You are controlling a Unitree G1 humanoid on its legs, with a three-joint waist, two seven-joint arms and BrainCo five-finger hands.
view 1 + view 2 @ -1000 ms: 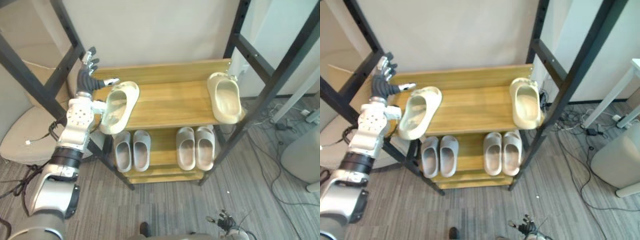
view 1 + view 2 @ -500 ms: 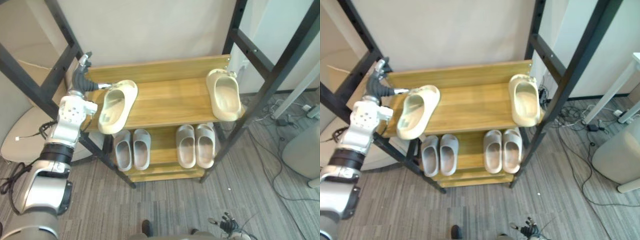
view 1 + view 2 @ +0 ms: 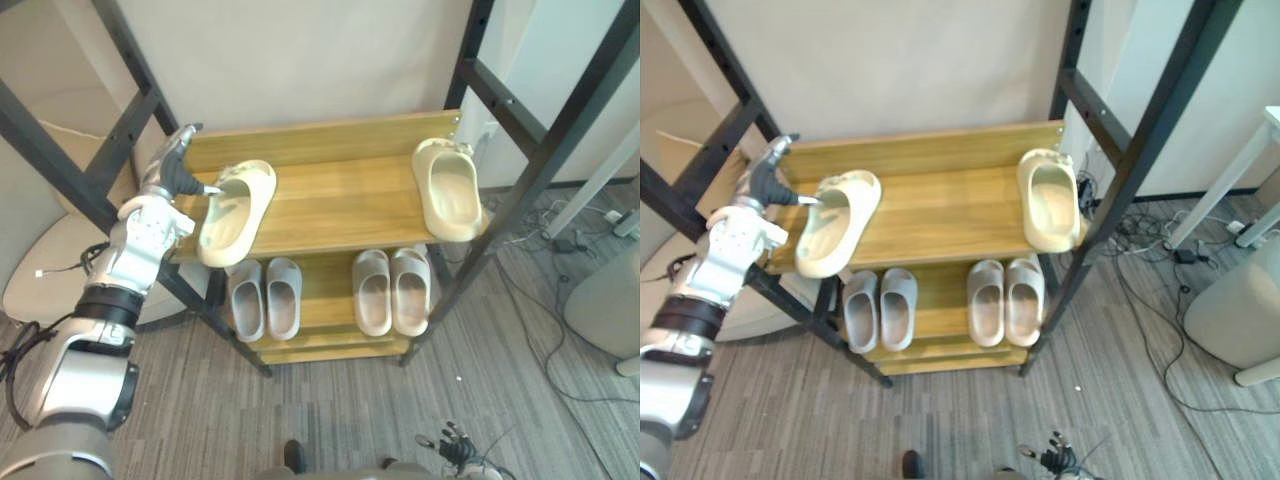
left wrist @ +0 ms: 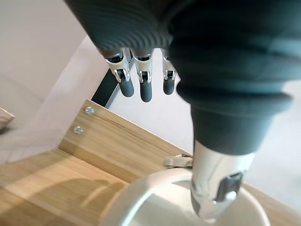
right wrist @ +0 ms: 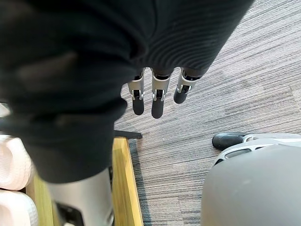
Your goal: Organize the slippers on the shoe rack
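- Floor (image 5: 211,70) level: right hand (image 5: 157,101) hangs low over it beside a wooden edge of the shoe rack (image 5: 123,188), fingers loose and straight, nothing in it.
- Lower shelf (image 3: 325,295): left grey pair (image 3: 265,298) and right grey pair (image 3: 391,292), each set side by side; this level looks sorted.
- Top shelf (image 3: 340,200): two cream slippers well apart, so pairing is not done.
- Left cream slipper (image 3: 237,212) sits askew at the left end, near end at or just over the front edge.
- Right cream slipper (image 3: 449,192) lies at the right end, roughly straight.
- Left hand (image 3: 165,182) is just beside the left cream slipper, fingers stretched out clear of it, thumb resting on its rim; no real grasp.
- Left to do, I'd judge: bring the cream two together and square them.
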